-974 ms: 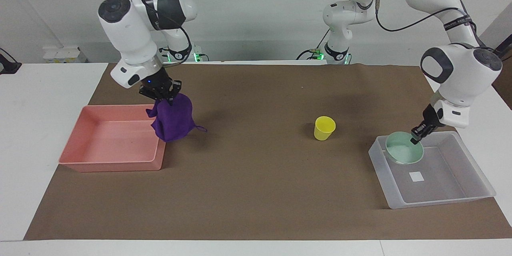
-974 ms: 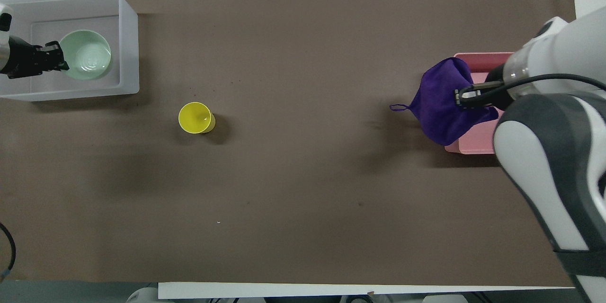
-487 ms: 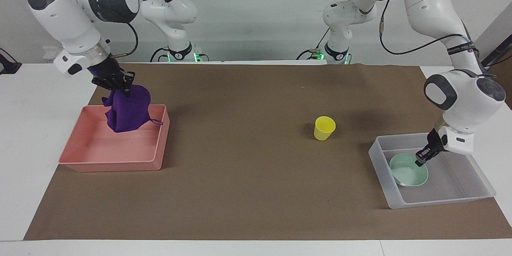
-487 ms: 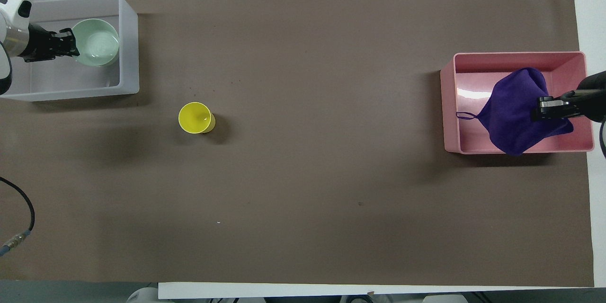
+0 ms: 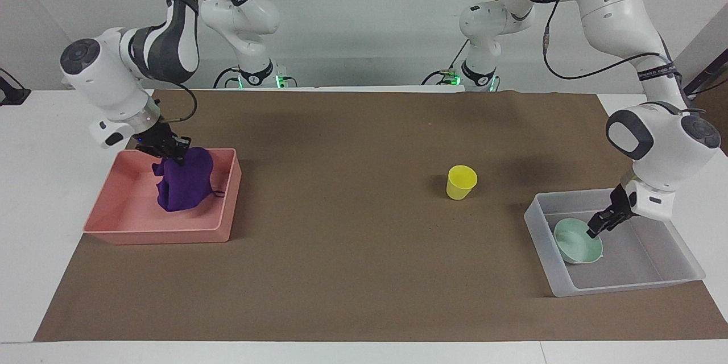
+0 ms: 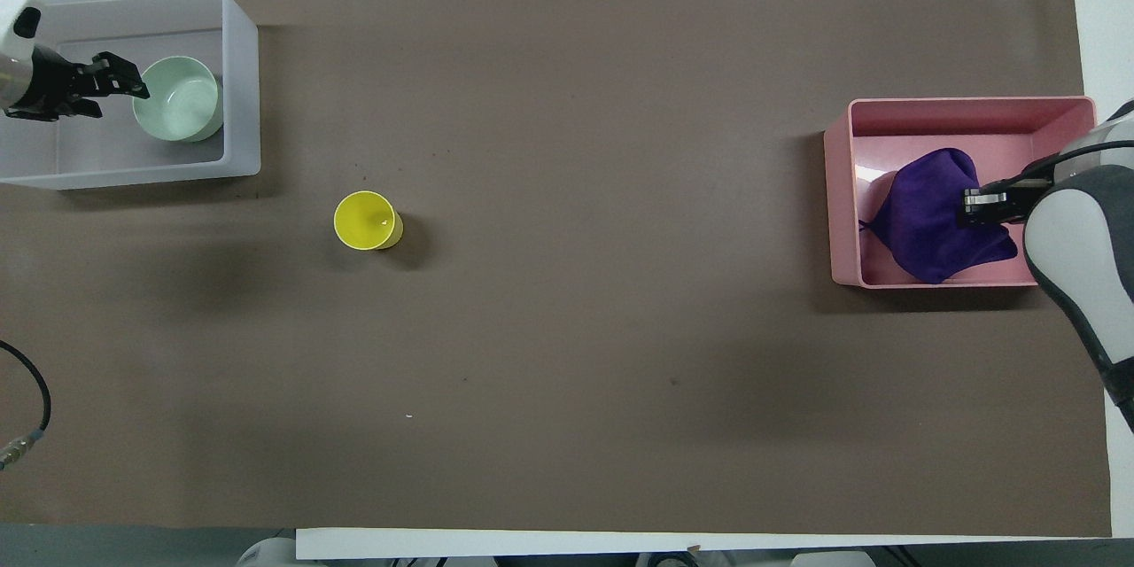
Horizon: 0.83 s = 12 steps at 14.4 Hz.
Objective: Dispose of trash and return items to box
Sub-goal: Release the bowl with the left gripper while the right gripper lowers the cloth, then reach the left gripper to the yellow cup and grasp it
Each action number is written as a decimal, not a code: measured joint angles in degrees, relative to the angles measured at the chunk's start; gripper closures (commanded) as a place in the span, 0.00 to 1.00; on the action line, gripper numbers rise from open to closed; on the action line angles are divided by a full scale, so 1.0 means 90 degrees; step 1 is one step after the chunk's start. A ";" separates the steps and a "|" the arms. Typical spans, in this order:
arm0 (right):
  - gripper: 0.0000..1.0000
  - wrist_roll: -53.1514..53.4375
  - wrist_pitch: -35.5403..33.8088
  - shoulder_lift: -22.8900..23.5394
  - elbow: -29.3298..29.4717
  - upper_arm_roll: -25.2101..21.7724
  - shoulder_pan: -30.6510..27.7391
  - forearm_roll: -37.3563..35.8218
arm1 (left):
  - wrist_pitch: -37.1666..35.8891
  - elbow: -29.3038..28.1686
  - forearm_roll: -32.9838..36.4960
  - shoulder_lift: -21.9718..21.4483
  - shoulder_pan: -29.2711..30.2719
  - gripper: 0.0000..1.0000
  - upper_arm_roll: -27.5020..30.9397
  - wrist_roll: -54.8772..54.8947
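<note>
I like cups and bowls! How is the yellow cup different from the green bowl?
The yellow cup is bright yellow; the green bowl is pale mint. The cup is narrower, the bowl wider. The cup stands alone on the brown mat; the bowl sits tilted in the clear box. Both are round and open-topped.

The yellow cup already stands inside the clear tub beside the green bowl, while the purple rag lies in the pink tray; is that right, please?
Not quite. The yellow cup stands on the brown mat, outside the clear tub, as the facing view shows. The green bowl is in the tub alone, and the purple rag still hangs from my right gripper in the pink tray.
</note>
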 measured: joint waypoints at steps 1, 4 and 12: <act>0.87 -0.0001 0.0080 0.0113 -0.0003 0.0000 -0.0018 0.0000 | -0.0332 0.0172 -0.0001 -0.0173 -0.0012 0.15 -0.0042 0.0000; 0.17 -0.0001 0.0170 0.0243 -0.0012 0.0001 -0.0028 0.0000 | -0.1328 0.0330 -0.0005 -0.0844 -0.0436 0.00 -0.0113 -0.0333; 0.01 -0.0009 -0.1005 -0.0200 0.0698 0.0109 0.0013 -0.0001 | 0.0391 -0.3260 0.0341 -0.2210 -0.2653 0.00 -0.0160 -0.2096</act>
